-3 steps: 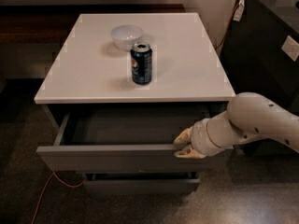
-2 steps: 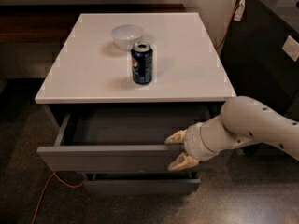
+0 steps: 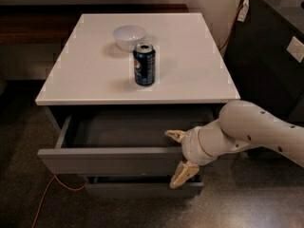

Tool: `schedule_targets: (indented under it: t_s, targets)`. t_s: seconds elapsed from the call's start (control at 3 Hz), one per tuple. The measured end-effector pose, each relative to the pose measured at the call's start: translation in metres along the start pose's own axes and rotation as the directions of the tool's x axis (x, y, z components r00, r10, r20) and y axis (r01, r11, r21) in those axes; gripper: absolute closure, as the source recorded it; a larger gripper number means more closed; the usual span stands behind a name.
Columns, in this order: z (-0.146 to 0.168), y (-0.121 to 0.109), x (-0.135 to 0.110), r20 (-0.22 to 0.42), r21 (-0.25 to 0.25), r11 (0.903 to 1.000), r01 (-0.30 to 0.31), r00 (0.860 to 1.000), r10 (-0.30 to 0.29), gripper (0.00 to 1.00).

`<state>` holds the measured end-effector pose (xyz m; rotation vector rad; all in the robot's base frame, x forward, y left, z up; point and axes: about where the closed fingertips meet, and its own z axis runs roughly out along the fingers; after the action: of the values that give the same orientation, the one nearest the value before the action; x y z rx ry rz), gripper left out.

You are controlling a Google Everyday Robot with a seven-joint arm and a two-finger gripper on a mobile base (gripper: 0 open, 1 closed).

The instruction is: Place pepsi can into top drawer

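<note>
The pepsi can [image 3: 144,64] stands upright on the white cabinet top [image 3: 95,75], just in front of a white bowl. The top drawer [image 3: 111,159] is pulled open below it and its shallow grey interior holds nothing. My gripper [image 3: 180,157] is at the drawer's right front corner, open and empty. One finger [image 3: 175,135] points over the drawer's front edge and the other [image 3: 183,175] hangs in front of the drawer face. The can is well above and to the left of the gripper.
A white bowl [image 3: 129,36] sits behind the can. A narrower grey drawer [image 3: 142,189] shows below the top one. A dark cabinet [image 3: 270,56] stands at the right. An orange cable [image 3: 52,194] runs over the floor at lower left.
My gripper has opened and let go of the drawer's front edge, shifting slightly left. The drawer stays open. The can and bowl have not moved.
</note>
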<state>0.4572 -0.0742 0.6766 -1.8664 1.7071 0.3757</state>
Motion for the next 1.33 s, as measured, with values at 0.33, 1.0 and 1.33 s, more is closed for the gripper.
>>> schedule_targets:
  t_s: [0.33,1.0,1.33]
  targets:
    - [0.0,-0.001,0.003,-0.011,-0.009,0.9998,-0.018,1.0,0.018,0.47]
    - [-0.008,0.016,-0.005,0.004,-0.05,0.9983,-0.032,0.999,0.032,0.99]
    - [-0.007,0.04,-0.018,0.07,-0.074,0.996,-0.049,0.996,0.055,1.0]
